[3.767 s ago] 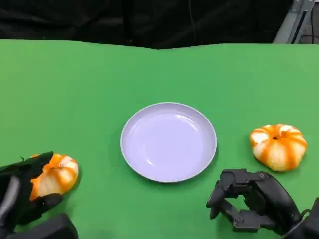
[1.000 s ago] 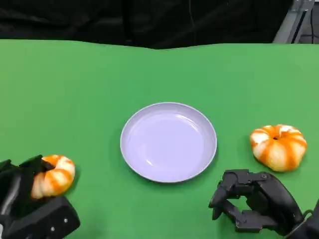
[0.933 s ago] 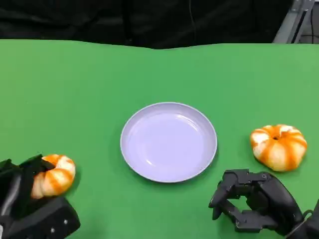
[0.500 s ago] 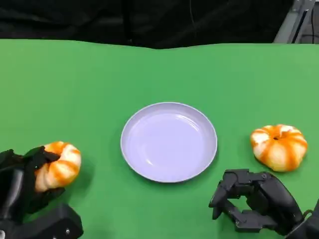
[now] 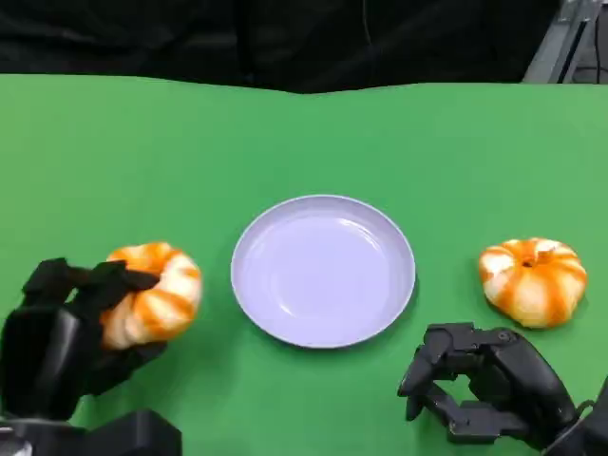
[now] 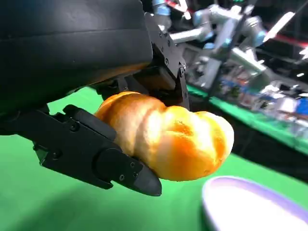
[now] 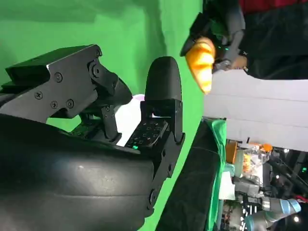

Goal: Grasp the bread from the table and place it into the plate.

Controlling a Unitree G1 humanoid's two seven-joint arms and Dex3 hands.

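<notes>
A green tabletop [image 5: 304, 133] is seen from above, with a pale lilac plate [image 5: 249, 249] at the centre of the head view. No brand, label or writing can be read anywhere.

At the lower left of the head view, the left robot hand [image 5: 66, 332] is raised, and an orange-and-white striped bread [image 5: 152, 293] is gripped in its black fingers, just left of the plate and apart from it. In the left wrist view the bread [image 6: 166, 136] is shown close up, pinched between fingers on both sides, with the plate's rim [image 6: 226, 185] at the lower right of that frame.

At the lower right of the head view, the right robot hand [image 5: 480, 385] is held low, its fingers curled inward around nothing. A second striped bread [image 5: 531, 280] lies on the tabletop at the right, well apart from the plate and just above that hand.

In the right wrist view the right hand's own fingers [image 7: 161, 96] are seen, and the held bread [image 7: 201, 61] appears small in the upper right. Blurred silver equipment is visible beyond the tabletop in both wrist views.
</notes>
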